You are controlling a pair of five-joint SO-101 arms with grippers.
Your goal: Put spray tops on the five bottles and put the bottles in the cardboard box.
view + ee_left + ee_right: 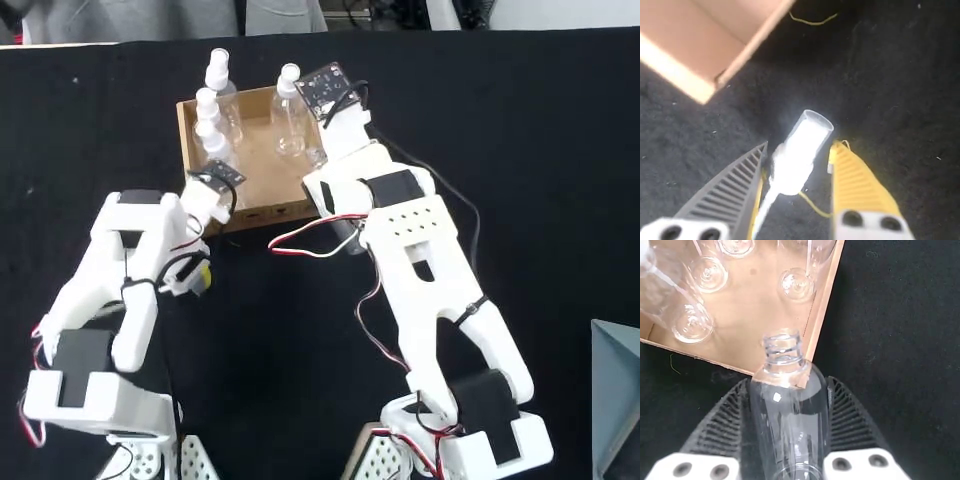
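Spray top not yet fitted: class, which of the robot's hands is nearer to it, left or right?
Left. The left hand is closing on the spray top, beside the cardboard box. The right hand holds the open bottle at the box's edge, apart from the top.

cardboard box [260,178] floor free mid-front — bottles [207,110] stand along left wall, far corner

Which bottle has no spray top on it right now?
The bottle in the right arm's jaws, by the cardboard box's corner: its threaded neck is bare. The four bottles standing in the box wear white spray tops.
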